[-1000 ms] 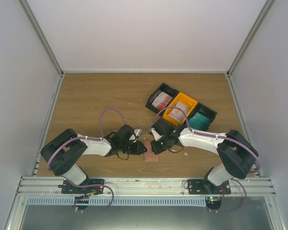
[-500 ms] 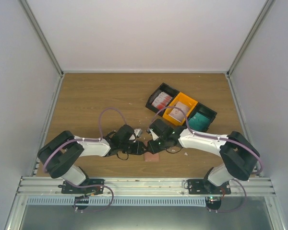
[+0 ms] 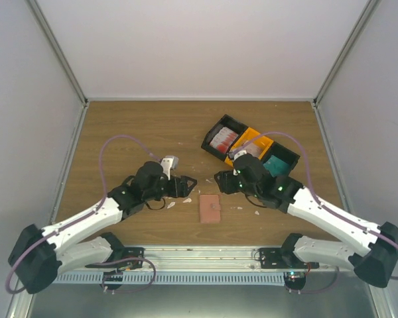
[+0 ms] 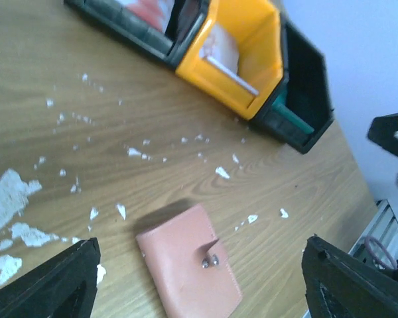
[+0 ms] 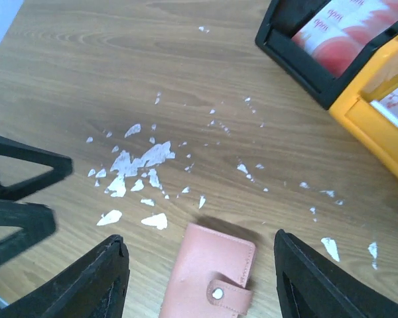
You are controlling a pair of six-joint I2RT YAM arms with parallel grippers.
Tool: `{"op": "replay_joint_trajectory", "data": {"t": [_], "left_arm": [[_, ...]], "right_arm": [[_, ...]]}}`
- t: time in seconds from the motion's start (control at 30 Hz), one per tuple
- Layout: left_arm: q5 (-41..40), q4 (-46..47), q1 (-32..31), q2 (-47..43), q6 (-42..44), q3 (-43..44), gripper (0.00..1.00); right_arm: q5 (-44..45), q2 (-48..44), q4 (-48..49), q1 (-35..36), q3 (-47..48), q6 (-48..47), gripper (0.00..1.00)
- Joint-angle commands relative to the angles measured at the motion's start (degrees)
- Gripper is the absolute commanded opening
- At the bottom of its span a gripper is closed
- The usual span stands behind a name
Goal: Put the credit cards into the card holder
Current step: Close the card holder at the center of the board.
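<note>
While the left gripper (image 3: 189,186) and the right gripper (image 3: 219,182) hang with jaws apart and empty, the 1 card holder (image 3: 209,208) lies closed on the table (image 3: 132,132) between them. I judge the next move must unsnap it, then fetch a card. The credit cards (image 5: 345,33) sit stacked in 3 bins (image 5: 295,66); I cannot count them.

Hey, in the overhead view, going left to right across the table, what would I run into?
Left gripper → card holder → orange bin → far-right black bin. The right gripper and the other black bin overlap the holder sideways, so I left them out.
</note>
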Motion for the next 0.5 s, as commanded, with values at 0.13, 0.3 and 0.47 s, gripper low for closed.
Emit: {"op": "replay_joint_trajectory", "data": {"t": [0.13,0.3,0.47], "left_arm": [[3.3,-2.6,0.6,1.6,1.0,0.5,0.69],[9.0,4.0,0.6,5.9,-2.7,-3.7,0.54],[12.9,10.6,0.6,9.9,-4.9,-6.4,0.51]], "right_arm": [[-0.6,9.0,-4.9,1.9,-0.8,1.4,0.55],[1.2,18.8,-8.3,7.1,2.9,2.8,0.52],[0.1,24.7,-8.6,9.4,4.5,3.7,0.45]]}}
